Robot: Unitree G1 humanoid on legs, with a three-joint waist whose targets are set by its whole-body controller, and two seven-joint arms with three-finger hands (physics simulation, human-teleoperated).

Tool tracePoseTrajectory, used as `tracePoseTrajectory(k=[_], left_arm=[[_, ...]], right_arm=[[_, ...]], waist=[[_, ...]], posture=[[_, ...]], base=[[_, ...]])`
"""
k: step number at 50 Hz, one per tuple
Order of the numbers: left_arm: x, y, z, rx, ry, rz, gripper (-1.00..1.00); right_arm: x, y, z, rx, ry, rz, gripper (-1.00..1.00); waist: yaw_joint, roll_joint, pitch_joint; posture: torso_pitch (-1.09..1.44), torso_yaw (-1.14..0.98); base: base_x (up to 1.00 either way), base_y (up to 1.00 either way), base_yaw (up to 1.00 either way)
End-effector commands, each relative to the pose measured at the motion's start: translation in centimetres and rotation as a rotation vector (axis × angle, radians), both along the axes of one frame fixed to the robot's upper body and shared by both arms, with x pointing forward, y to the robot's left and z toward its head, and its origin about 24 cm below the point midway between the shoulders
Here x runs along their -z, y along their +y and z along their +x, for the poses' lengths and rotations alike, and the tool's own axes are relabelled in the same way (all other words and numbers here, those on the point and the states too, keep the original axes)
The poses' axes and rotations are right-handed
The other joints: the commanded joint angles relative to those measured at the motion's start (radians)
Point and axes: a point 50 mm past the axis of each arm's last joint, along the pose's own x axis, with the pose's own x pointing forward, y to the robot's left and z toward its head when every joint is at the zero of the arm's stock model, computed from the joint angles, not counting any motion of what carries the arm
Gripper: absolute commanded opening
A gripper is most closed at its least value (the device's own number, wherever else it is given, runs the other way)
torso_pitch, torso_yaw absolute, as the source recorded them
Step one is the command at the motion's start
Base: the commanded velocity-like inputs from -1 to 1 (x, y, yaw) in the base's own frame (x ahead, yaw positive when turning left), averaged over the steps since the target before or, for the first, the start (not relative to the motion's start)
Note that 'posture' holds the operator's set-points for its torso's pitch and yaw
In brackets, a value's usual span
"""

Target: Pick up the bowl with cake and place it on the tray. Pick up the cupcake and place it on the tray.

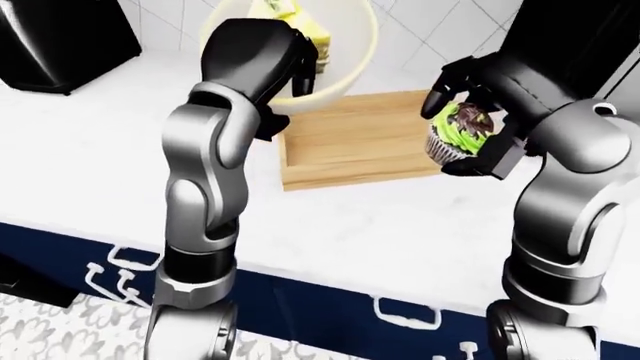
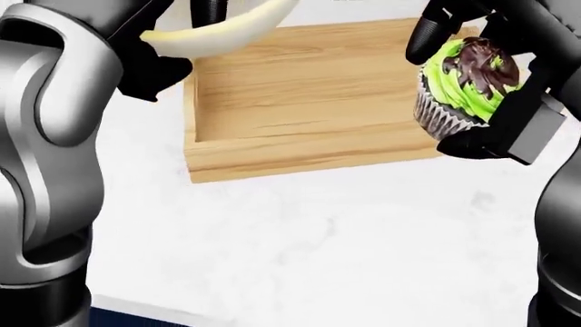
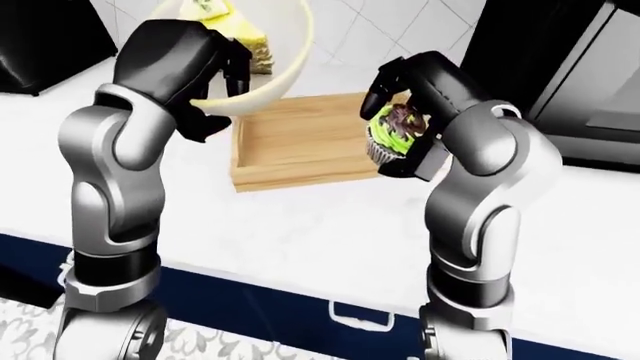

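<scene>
Two robot hands are raised over the white worktop (image 1: 400, 232) in the left-eye view: the left robot hand (image 1: 285, 64) grasps the tilted cream bowl (image 1: 345, 52) holding yellow cake (image 1: 305, 26), while the right robot hand (image 1: 470, 112) clenches the green-frosted cupcake (image 1: 458, 133) over the right end of the wooden tray (image 1: 350, 142). A black appliance (image 1: 60, 37) stands far left. Head view: only the bowl's rim shows above the tray's far left corner. Right-eye view: a dark oven (image 3: 560, 67) stands far right.
</scene>
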Motion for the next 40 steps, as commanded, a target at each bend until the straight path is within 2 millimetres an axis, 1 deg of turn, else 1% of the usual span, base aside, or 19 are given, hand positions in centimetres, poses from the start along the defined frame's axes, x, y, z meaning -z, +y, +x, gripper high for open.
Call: tracePoseTrajectory(k=[1,4,9,10,11,12,13,18,20,21,22,23,24,26,28,32,33,36,40], left_arm=[[-1.7,0.2,-0.8,-0.004,-0.102,-0.021,-1.0],[-1.7,0.2,-0.9,-0.004,-0.103,-0.021,-1.0],[-1.8,0.3,-0.9,-0.005,-0.105,-0.022,-1.0],[-1.9,0.3,-0.9,-0.005,-0.106,-0.023,-1.0],[-1.9,0.3,-0.9,-0.005,-0.106,-0.024,-1.0],[-1.9,0.3,-1.0,-0.005,-0.107,-0.024,-1.0],[-1.9,0.3,-0.9,-0.006,-0.106,-0.023,-1.0],[-1.9,0.4,-0.9,-0.008,-0.108,-0.024,-1.0],[-1.9,0.4,-0.9,-0.008,-0.109,-0.025,-1.0],[-1.9,0.4,-0.9,-0.008,-0.109,-0.025,-1.0],[-1.9,0.4,-0.9,-0.009,-0.11,-0.026,-1.0],[-2.0,0.4,-1.0,-0.009,-0.11,-0.026,-1.0],[-2.0,0.5,-1.0,-0.009,-0.11,-0.026,-1.0],[-2.1,0.7,-1.1,-0.014,-0.112,-0.028,-1.0],[-1.9,1.1,-1.1,-0.022,-0.112,-0.032,-1.0],[-1.7,1.4,-1.2,-0.028,-0.108,-0.033,-1.0],[-1.7,1.6,-1.2,-0.03,-0.108,-0.033,-1.0],[-1.7,1.8,-1.3,-0.034,-0.106,-0.032,-1.0],[-1.9,1.9,-1.5,-0.036,-0.104,-0.025,-1.0]], right_arm=[[-1.4,0.2,-0.6,-0.006,-0.078,-0.011,-1.0],[-1.4,0.2,-0.6,0.001,-0.079,-0.007,-1.0],[-1.3,0.1,-0.5,0.007,-0.074,-0.002,-1.0],[-1.4,0.1,-0.5,0.012,-0.071,0.005,-1.0],[-1.4,0.0,-0.5,0.015,-0.073,0.004,-1.0],[-1.5,0.0,-0.5,0.022,-0.077,0.005,-1.0],[-1.5,-0.1,-0.5,0.026,-0.078,0.003,-1.0],[-1.3,0.0,-0.5,0.025,-0.069,0.007,-1.0],[-1.3,0.0,-0.5,0.023,-0.068,0.008,-1.0],[-1.3,0.0,-0.5,0.022,-0.07,0.007,-1.0],[-1.3,0.1,-0.5,0.02,-0.07,-0.006,-1.0],[-1.2,0.2,-0.5,0.015,-0.068,-0.007,-1.0],[-1.2,0.2,-0.5,0.014,-0.069,-0.009,-1.0],[-1.3,0.3,-0.5,0.011,-0.071,-0.008,-1.0],[-1.4,0.5,-0.4,0.003,-0.069,-0.012,-1.0],[-1.4,0.7,-0.4,-0.003,-0.07,-0.014,-1.0],[-1.4,0.8,-0.3,-0.006,-0.069,-0.015,-1.0],[-1.5,1.0,-0.2,-0.011,-0.069,-0.019,-1.0],[-1.7,1.2,-0.2,-0.019,-0.072,-0.017,-1.0]], waist=[[0.004,-0.012,-0.027],[0.013,-0.023,-0.038],[0.034,-0.042,-0.039],[0.04,-0.032,-0.06],[0.045,-0.009,-0.052],[0.017,0.015,-0.056],[0.027,0.003,-0.052],[0.044,-0.019,-0.036],[0.046,-0.036,-0.038],[0.055,-0.047,-0.037],[0.071,-0.074,-0.031],[0.083,-0.101,-0.05],[0.085,-0.072,-0.035],[0.071,-0.07,-0.026],[0.064,-0.058,-0.019],[0.043,-0.002,-0.022],[0.04,-0.015,-0.019],[0.036,-0.023,-0.031],[0.039,-0.034,-0.034]], posture=[[0.0,0.0],[0.0,0.0],[0.0,0.0],[0.0,0.0],[0.0,0.0],[0.0,0.0],[0.0,0.0],[0.0,0.0],[0.0,0.0],[0.0,0.0],[0.0,0.0],[0.0,0.0],[0.0,0.0],[0.0,0.0],[0.0,0.0],[0.0,0.0],[0.0,0.0],[0.0,0.0],[0.0,0.0]], base=[[0.0,0.0,0.0],[0.0,0.0,0.0],[0.0,0.0,0.0],[0.0,-0.23,0.0],[0.0,-0.34,0.0],[0.0,0.0,-0.84],[0.0,0.0,-1.0],[0.0,0.0,-1.0],[0.0,0.0,-1.0],[0.0,0.0,-0.61],[0.0,0.0,0.0],[0.0,0.0,0.0],[0.0,0.0,0.0],[0.0,0.0,0.0],[0.0,0.0,0.0],[0.0,0.0,0.0],[0.0,0.0,0.0],[0.0,0.0,0.0],[0.0,0.0,0.0]])
